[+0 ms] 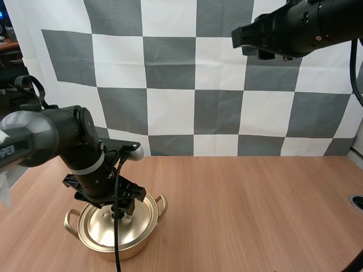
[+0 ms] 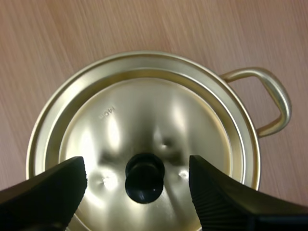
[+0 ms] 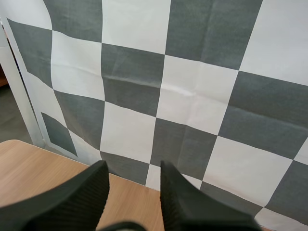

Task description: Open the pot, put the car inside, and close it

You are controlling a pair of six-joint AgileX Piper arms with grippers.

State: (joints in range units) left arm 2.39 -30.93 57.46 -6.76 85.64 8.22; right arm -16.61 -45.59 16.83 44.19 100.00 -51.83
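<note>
A gold pot (image 1: 116, 242) with two loop handles stands at the table's front left, its gold lid (image 1: 101, 224) on it. My left gripper (image 1: 120, 211) hangs straight over the lid. In the left wrist view the lid (image 2: 134, 120) sits flush inside the pot's rim (image 2: 243, 130). My left gripper (image 2: 139, 187) is open, its fingers (image 2: 48, 192) standing either side of the black knob (image 2: 144, 175) without touching it. My right arm (image 1: 295, 28) is raised high at the back right. My right gripper (image 3: 134, 192) is open with nothing between its fingers.
Bare wooden table (image 1: 244, 209) stretches to the right of the pot. A small grey ring (image 1: 357, 203) lies at the table's right edge. One pot handle (image 2: 274, 96) sticks out sideways beyond the rim.
</note>
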